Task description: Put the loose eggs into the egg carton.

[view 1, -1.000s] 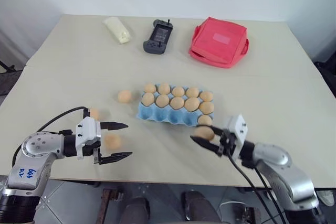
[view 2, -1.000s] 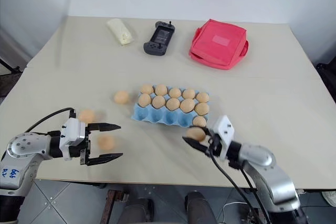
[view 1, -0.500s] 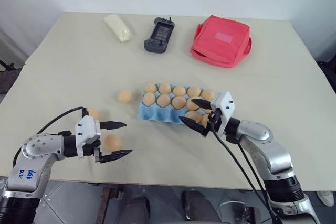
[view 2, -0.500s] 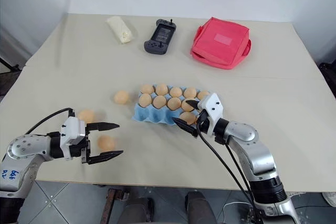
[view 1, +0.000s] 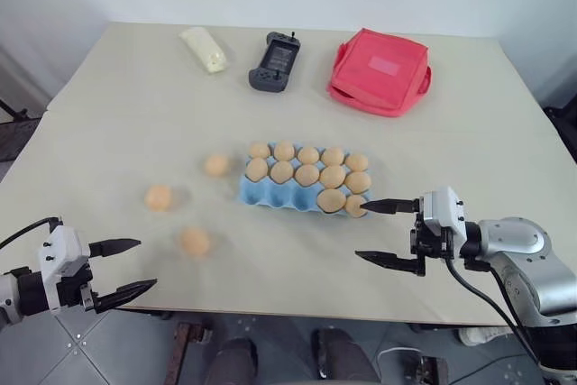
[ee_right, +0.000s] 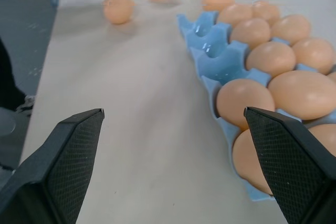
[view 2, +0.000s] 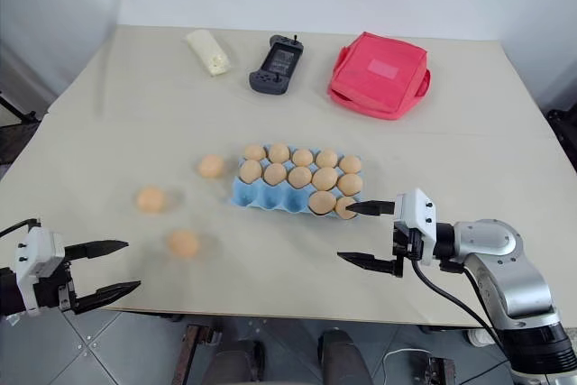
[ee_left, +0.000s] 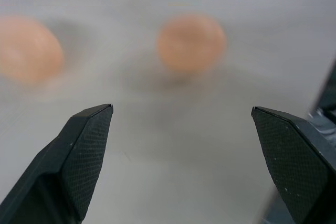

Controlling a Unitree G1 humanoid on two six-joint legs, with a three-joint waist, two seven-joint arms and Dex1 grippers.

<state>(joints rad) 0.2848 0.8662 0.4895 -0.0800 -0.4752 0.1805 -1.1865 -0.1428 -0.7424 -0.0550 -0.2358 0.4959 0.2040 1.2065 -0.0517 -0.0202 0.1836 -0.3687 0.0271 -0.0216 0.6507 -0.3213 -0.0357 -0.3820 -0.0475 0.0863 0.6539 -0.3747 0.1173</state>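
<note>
The light blue egg carton (view 1: 261, 194) sits mid-table, its two back rows full of eggs and two eggs (view 1: 343, 202) at the right end of its front row. Three loose eggs lie to its left: one (view 1: 215, 165) right beside it, one (view 1: 159, 197) further left, one (view 1: 194, 242) nearer the front. My right gripper (view 1: 360, 232) hangs open and empty just off the carton's front right corner. My left gripper (view 1: 147, 263) is open and empty at the front left table edge, pointing at the nearest loose egg (ee_left: 191, 43) from a short way off.
Along the far side of the table lie a red fabric bag (view 1: 379, 71), a black handheld controller (view 1: 273, 61) and a cream packet (view 1: 202, 49). The front table edge runs just under both grippers.
My right gripper carried an egg to the carton's front row, let it go and drew back to the right, open. My left gripper pulled away leftward from the nearest loose egg.
</note>
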